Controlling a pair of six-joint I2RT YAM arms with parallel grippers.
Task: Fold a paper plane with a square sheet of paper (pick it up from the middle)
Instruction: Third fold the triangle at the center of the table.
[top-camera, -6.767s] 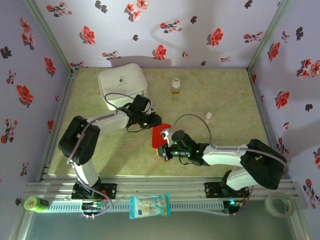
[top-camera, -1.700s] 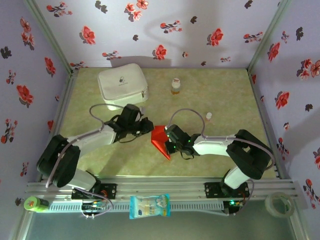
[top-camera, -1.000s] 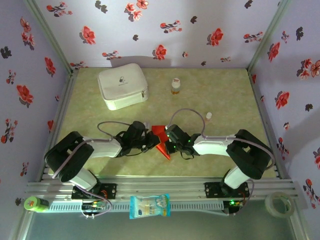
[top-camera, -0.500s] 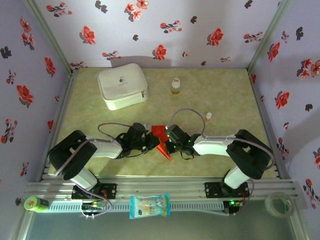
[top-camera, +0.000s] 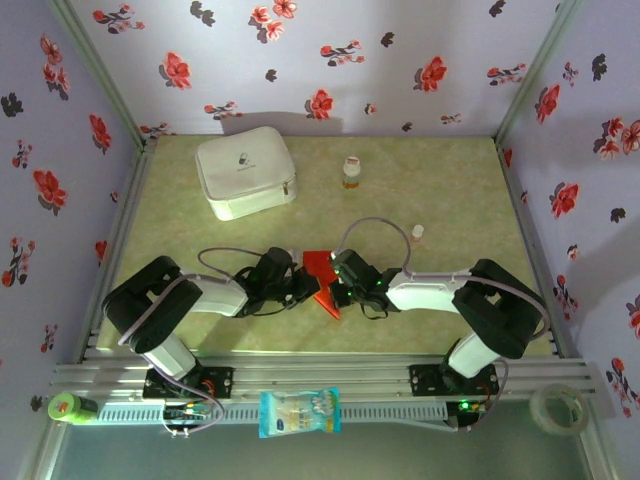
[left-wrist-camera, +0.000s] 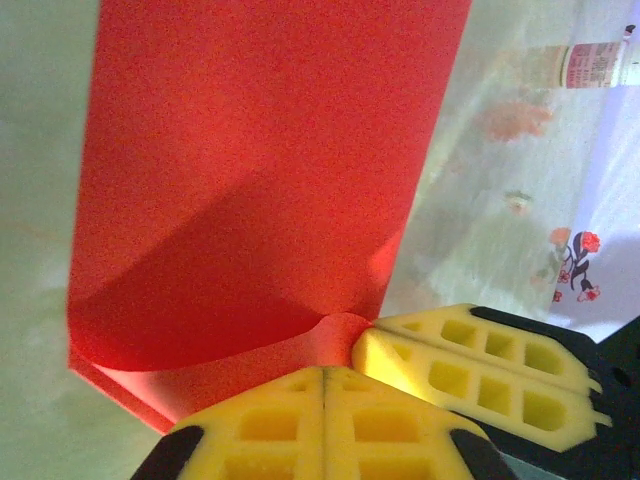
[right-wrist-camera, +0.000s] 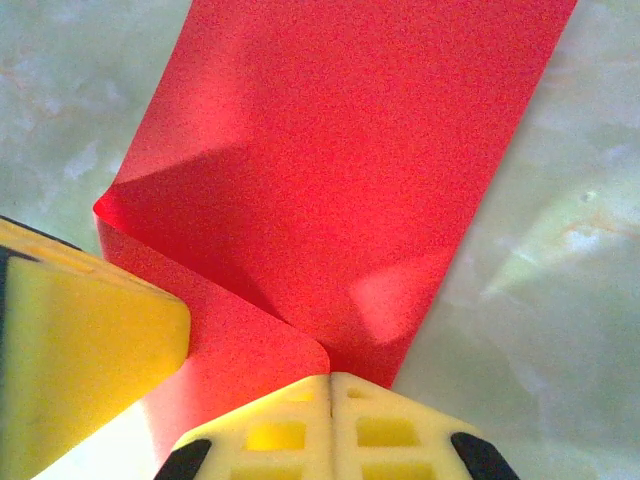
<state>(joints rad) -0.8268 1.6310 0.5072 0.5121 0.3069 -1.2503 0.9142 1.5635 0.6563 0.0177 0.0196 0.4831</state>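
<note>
Red and partly folded, the sheet of paper lies on the near middle of the tabletop, flanked by the two arms. The left gripper meets its near-left edge and the right gripper its near-right edge. Both grippers have their yellow fingers pressed together with no gap, the tips touching the paper where a flap curls up. I cannot tell whether any paper is nipped between them.
</note>
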